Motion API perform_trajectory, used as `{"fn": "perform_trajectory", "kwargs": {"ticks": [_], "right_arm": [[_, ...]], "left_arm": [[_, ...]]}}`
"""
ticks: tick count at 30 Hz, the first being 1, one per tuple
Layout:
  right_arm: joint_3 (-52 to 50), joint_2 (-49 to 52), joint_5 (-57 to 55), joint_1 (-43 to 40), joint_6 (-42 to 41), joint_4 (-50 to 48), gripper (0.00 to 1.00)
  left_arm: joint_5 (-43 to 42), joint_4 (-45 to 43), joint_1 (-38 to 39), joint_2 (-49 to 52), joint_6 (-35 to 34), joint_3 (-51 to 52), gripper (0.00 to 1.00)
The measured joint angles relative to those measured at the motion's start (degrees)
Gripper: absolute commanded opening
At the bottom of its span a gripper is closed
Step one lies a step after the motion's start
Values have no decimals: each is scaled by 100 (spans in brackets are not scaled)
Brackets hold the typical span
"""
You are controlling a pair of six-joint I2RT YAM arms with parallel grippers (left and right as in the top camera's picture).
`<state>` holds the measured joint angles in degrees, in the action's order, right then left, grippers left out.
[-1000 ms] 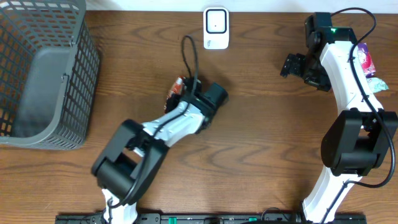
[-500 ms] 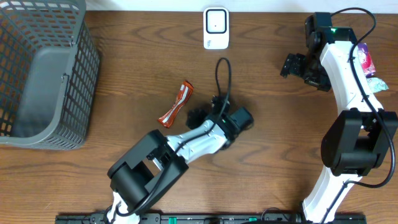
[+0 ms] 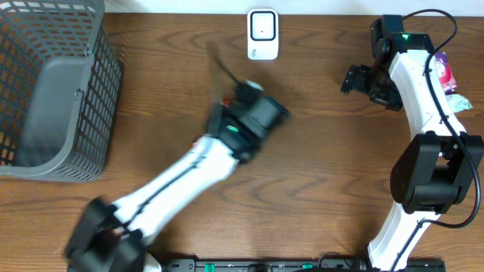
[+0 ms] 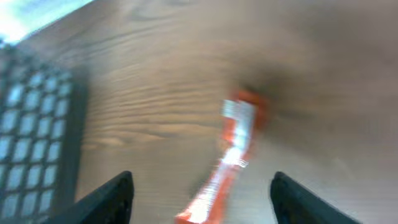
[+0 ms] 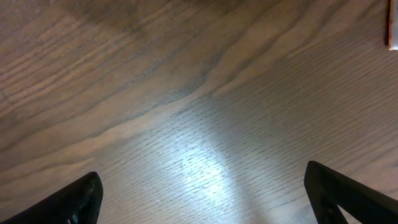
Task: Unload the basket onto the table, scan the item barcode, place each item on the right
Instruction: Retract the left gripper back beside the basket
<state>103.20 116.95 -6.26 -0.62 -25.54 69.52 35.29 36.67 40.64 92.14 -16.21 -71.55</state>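
Overhead view: a brown wood-grain table [image 3: 333,166], with a white scanner [image 3: 262,34] standing at its far edge; I place everything else by that scanner. A grey mesh basket [image 3: 106,91] sits well to the left of the scanner.

The left arm [image 3: 189,166] reaches in from the near edge and ends just in front of the scanner and slightly to its left. From above it is smeared with blur, so I cannot make out its fingers there.

Left wrist view: the left gripper [image 4: 200,186] has its two dark fingers [image 4: 115,199] spread wide and grips nothing. The item, a slim orange-red snack wrapper [image 4: 239,127] with a pale patch near its upper end, lies flat on the wood. It is seen between the fingers and touches neither. The picture is soft and I cannot read any print or barcode on it. Overhead, the arm hides most of the wrapper, so all I can say is that it lies in front of the scanner, near the wrist.

The right arm [image 3: 423,98] rises to the right of the scanner, and the right gripper [image 3: 354,78] hangs to the scanner's right, a little nearer the front. Right wrist view: its jaws stand fully apart, with only bare wood between them.

Some bright packets [image 3: 445,72] lie farther right of the scanner, beyond the right arm.
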Motion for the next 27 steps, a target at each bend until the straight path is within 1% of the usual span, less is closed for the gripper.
{"fn": "perform_trajectory", "kwargs": {"ticks": [4, 7, 10, 12, 13, 15, 17, 18, 21, 24, 25, 26, 27], "right_arm": [[0, 0, -2, 0, 2, 0, 99], [0, 0, 0, 0, 11, -2, 99], [0, 0, 101, 0, 11, -48, 99], [0, 0, 431, 0, 9, 0, 99], [0, 0, 638, 0, 9, 61, 99], [0, 0, 1143, 0, 4, 131, 99], [0, 0, 1751, 0, -44, 59, 99], [0, 0, 2079, 7, -68, 15, 99], [0, 0, 2938, 72, -118, -210, 99], [0, 0, 3292, 330, -144, -511, 99], [0, 0, 3320, 490, -149, -629, 95], [0, 0, 3320, 660, -146, -730, 88], [0, 0, 3307, 848, -146, -824, 87]], "left_arm": [[-382, 229, -863, -466, -44, -17, 83], [-846, 382, -1453, -557, -63, -17, 84], [-1285, 603, -1843, -555, -66, -17, 85], [-1451, 728, -1980, -555, -70, -17, 85], [-1513, 778, -2044, -555, -72, -17, 87], [-1613, 831, -2166, -555, -149, -17, 95], [-1692, 870, -2326, -555, -352, -17, 100], [-1711, 901, -2420, -555, -485, -17, 98], [-1814, 944, -2706, -555, -841, -17, 98], [-1917, 1054, -2848, -555, -1021, -17, 98], [-1952, 1158, -2852, -555, -1062, -17, 98], [-1982, 1226, -2850, -555, -1102, -15, 98], [-2004, 1263, -2850, -555, -1130, -15, 98]]}}
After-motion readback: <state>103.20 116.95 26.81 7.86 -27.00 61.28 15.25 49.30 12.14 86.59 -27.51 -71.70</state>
